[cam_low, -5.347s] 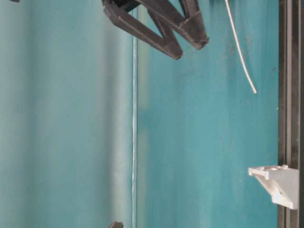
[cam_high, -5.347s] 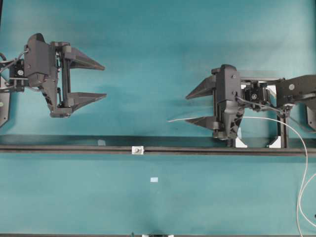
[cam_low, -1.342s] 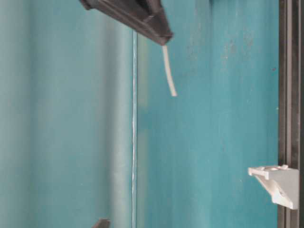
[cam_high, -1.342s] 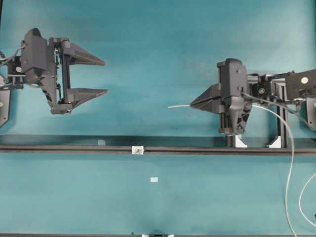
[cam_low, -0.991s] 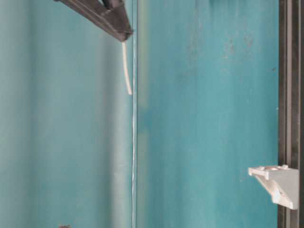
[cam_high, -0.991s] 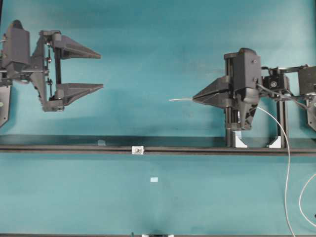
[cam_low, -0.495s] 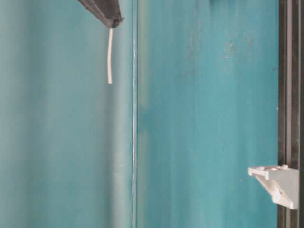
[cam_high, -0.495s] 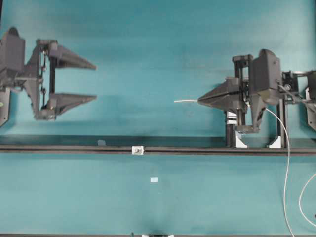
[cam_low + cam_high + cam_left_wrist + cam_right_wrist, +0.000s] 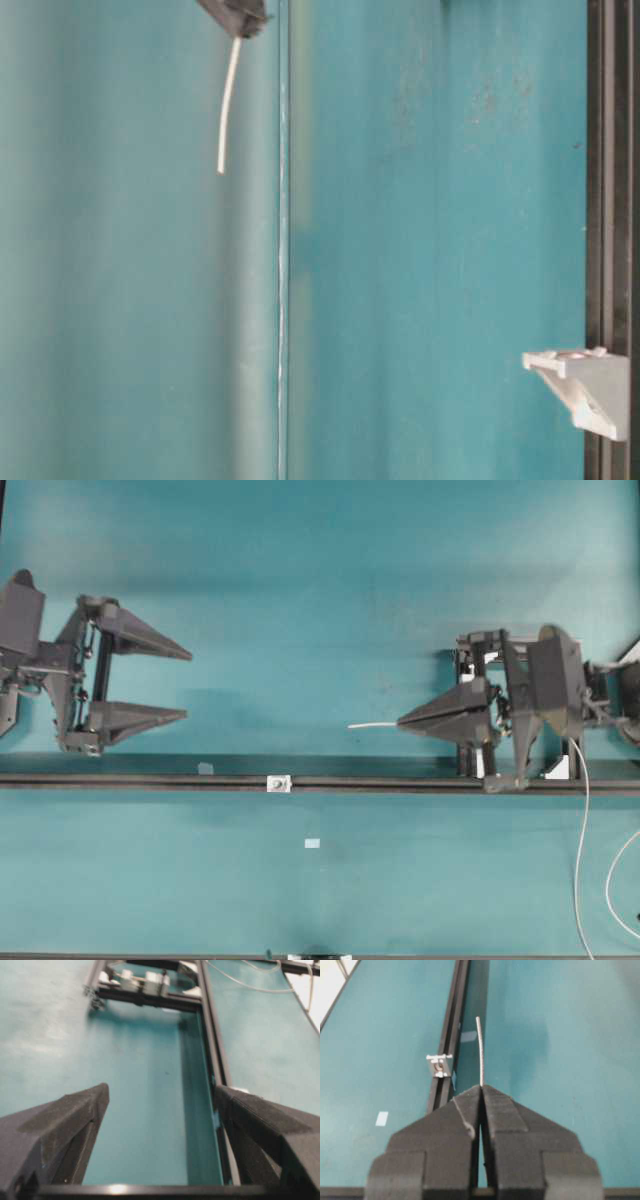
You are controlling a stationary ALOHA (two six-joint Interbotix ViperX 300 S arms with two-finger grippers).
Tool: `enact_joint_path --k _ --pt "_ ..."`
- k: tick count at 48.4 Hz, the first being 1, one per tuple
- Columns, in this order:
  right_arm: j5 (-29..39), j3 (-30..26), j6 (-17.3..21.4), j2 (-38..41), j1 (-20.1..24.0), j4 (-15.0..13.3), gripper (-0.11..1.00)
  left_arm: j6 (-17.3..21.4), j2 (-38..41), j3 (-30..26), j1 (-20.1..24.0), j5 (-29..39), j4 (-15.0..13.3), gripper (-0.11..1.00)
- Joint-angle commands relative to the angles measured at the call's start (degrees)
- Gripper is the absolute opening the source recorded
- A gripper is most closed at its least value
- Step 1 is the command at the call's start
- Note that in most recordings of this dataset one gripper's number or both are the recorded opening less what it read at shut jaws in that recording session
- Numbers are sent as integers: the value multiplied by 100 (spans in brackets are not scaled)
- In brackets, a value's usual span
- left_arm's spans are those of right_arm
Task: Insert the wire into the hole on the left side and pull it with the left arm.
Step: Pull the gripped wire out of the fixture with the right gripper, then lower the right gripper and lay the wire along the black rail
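A flat blue-green table (image 9: pixel 330 590) fills the scene, and a long black rail (image 9: pixel 400 783) runs across it from side to side. A tiny white block sits on the rail, and the hole (image 9: pixel 278 782) is the small dark dot in it. A little pale tape patch (image 9: pixel 312 843) lies on the table just below the rail.

The right gripper (image 9: pixel 402 722) is on the right side, above the rail. Its two black fingers are pressed tight together, pinching the wire (image 9: pixel 372 724). A short bit of the wire sticks out past the fingertips and points left. The rest of the wire hangs down behind the gripper and curves off at the right edge. The tip of the wire is well apart from the hole.

The left gripper (image 9: pixel 187 686) is far on the left side, above the rail. Its two fingers stand wide apart with nothing between them.
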Motion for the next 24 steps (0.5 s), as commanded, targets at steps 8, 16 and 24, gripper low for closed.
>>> enact_joint_path --k 8,16,24 --pt "-826 -343 -1485 677 940 2479 -2 -18 589 -18 -290 -976 -18 75" --pt "-967 -633 -1872 1072 1415 3208 -2 -26 1011 -88 -501 -1134 -18 75" --pt "-984 -773 -1846 1257 1547 3226 -2 -35 1380 -246 -756 -1230 -18 75"
